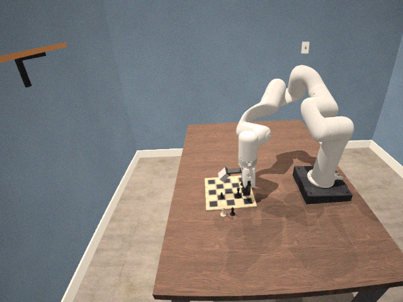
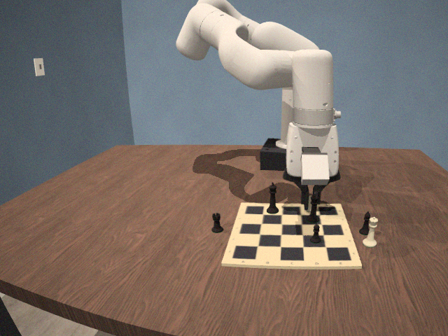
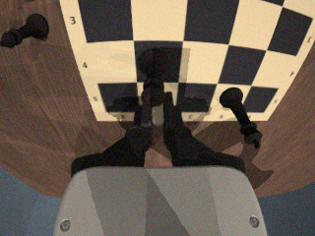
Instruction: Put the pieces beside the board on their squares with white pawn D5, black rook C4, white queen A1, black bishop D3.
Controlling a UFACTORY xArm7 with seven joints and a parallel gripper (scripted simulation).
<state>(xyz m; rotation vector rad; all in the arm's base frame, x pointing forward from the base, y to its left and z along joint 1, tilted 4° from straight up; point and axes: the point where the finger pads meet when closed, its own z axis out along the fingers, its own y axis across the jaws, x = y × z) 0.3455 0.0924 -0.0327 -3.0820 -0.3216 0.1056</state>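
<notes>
The small chessboard (image 2: 291, 234) lies on the wooden table. My gripper (image 2: 311, 202) stands low over the far part of the board and has the white pawn between its fingers, just behind a tall black piece (image 2: 313, 208), near the D file, second row from the far edge. The pawn also shows between the fingers in the wrist view (image 3: 154, 75). I cannot tell whether its base touches the board. The black rook (image 2: 217, 222) stands off the board's left side. The black bishop (image 2: 365, 222) and the white queen (image 2: 370, 232) stand off its right side.
Another tall black piece (image 2: 272, 199) stands in the board's far row, left of my gripper. A black pawn (image 2: 316, 234) stands on the board just in front of my gripper. The arm's dark base (image 1: 321, 188) sits on the table behind the board.
</notes>
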